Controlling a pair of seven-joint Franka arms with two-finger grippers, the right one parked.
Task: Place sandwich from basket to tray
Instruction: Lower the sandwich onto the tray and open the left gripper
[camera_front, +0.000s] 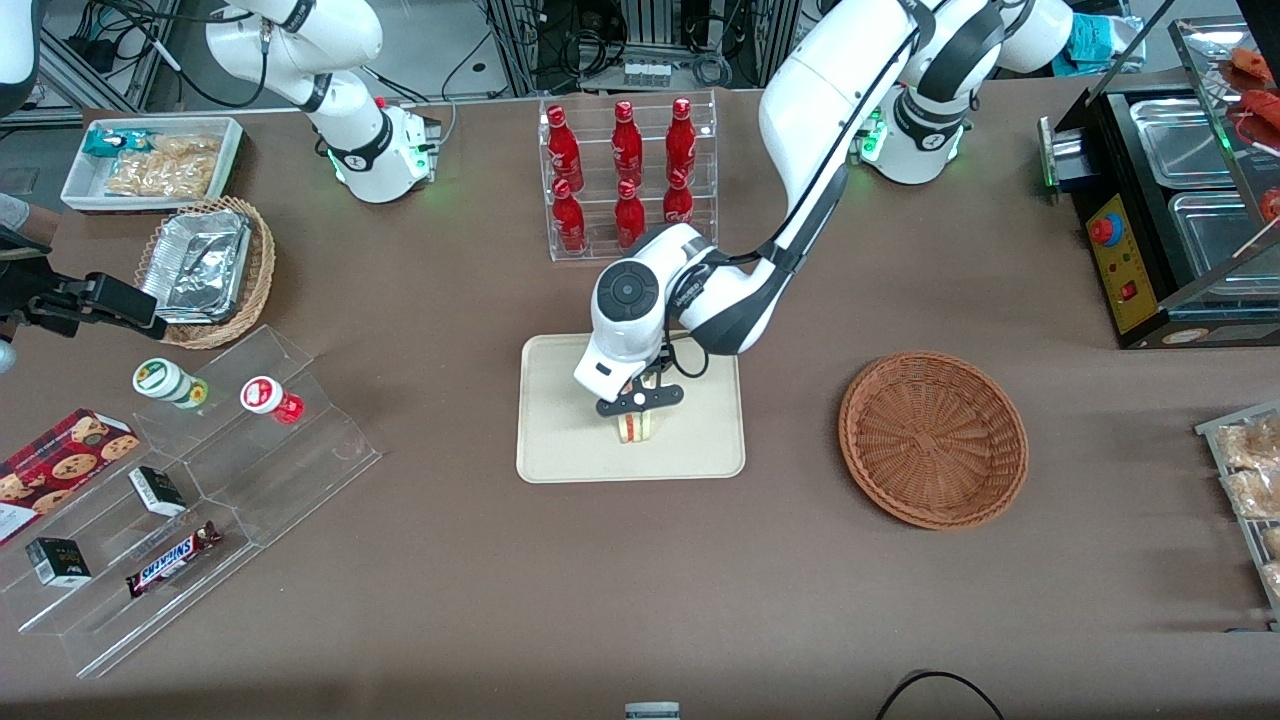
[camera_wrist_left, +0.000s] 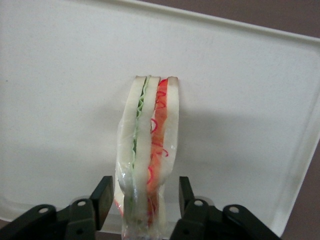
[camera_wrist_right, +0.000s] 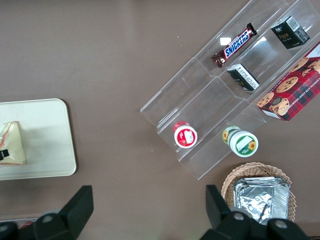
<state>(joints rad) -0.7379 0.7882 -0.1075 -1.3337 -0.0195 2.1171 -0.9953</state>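
Standing the sandwich on edge on the tray, my pincer sits directly above it, fingers apart, one on each bread face with a little gap showing; its long axis runs straight away between them, so lifting clear looks like the next step. Toward my arm's end of the tabletop, the basket holds nothing.

Robot lab, mock snack-shop table
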